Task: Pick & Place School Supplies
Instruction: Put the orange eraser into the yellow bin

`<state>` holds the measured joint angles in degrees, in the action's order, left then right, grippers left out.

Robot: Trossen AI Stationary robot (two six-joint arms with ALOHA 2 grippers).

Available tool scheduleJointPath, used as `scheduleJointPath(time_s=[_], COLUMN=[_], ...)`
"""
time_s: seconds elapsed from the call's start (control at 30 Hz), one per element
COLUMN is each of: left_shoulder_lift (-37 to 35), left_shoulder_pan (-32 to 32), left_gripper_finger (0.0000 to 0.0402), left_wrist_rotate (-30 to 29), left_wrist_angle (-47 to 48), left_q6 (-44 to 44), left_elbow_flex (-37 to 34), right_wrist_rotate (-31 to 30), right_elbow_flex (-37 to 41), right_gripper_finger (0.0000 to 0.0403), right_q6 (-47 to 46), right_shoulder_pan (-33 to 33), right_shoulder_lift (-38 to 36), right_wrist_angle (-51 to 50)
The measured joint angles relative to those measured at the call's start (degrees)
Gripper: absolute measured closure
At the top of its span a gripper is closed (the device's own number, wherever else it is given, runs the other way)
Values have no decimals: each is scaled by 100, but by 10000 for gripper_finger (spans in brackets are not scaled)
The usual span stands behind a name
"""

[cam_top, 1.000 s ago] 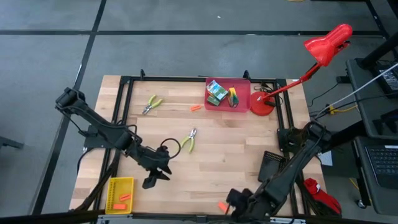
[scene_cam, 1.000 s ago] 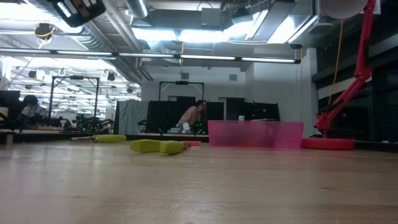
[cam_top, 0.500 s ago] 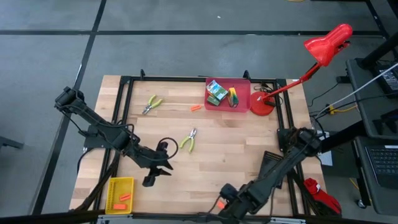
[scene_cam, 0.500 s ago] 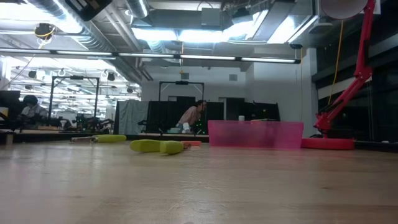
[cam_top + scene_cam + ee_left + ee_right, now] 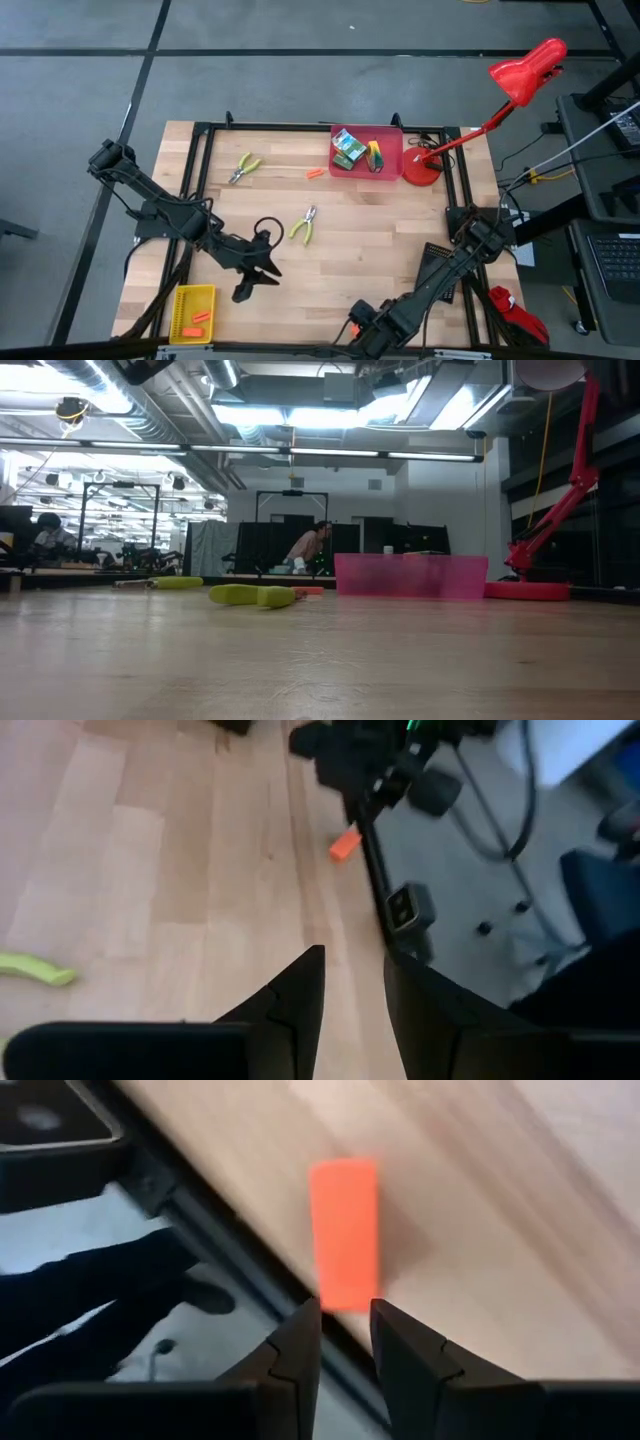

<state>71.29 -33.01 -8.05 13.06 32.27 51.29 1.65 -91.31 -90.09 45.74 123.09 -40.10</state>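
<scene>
Right claw (image 5: 345, 1342) hangs low at the table's (image 5: 400, 250) six o'clock edge, fingers a narrow gap apart, empty, with an orange stick (image 5: 344, 1233) lying just ahead of the tips, right at the rim. Left claw (image 5: 258, 277) hovers at about eight o'clock of the table, fingers also slightly apart, gripping nothing. Progress looks partial to me: crayon boxes (image 5: 348, 147) sit in the red bin (image 5: 390, 160) at one o'clock, and orange sticks (image 5: 197, 318) lie in the yellow bin (image 5: 180, 298) at seven. Still loose: pliers (image 5: 304, 225) at centre, second pliers (image 5: 242, 167) at eleven, another stick (image 5: 315, 172) near twelve. A red lamp (image 5: 425, 165) stands just beside the red bin.
</scene>
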Motion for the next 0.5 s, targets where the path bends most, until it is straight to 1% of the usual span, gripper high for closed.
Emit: scheduleJointPath(time_s=[0.2,0.37,0.5], left_shoulder_lift=[0,2,2], left_shoulder_pan=[-130,-276,-437], left_gripper_finger=[300,300,300], left_wrist_rotate=[2,-7,-177], left_wrist_angle=[-401,-602,-762], left_q6=[496,973,1238], left_elbow_flex=[0,0,0], right_wrist_rotate=[-527,-592,-616], right_elbow_flex=[0,-22,-26], right_gripper_finger=[310,310,310], right_q6=[243,502,543], right_shoulder_pan=[25,32,50], right_shoulder_lift=[112,265,354], right_wrist_angle=[14,72,115])
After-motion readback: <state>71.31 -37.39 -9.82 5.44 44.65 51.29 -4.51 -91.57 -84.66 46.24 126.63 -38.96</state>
